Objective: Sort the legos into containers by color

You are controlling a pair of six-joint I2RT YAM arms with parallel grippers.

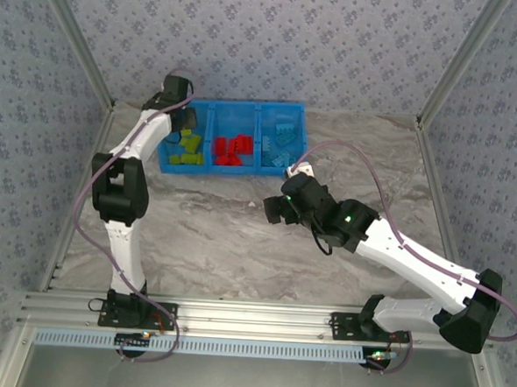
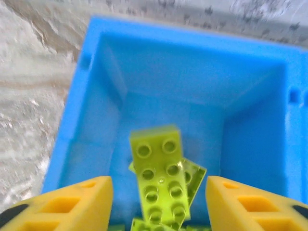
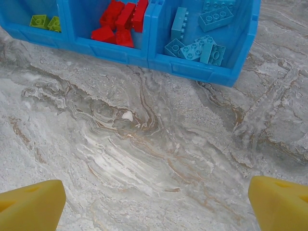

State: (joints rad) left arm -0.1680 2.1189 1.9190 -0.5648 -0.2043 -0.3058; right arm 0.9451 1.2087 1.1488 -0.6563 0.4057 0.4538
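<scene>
Left fingers apart above lime legos

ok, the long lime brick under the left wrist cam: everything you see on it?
Long lime brick: glossy plastic, two-by-four studs, studs up, intact. It is falling, tilted, above other lime bricks in the bin's left compartment, not yet touching them. The left gripper is still opening above it, neither finger touching.
</scene>
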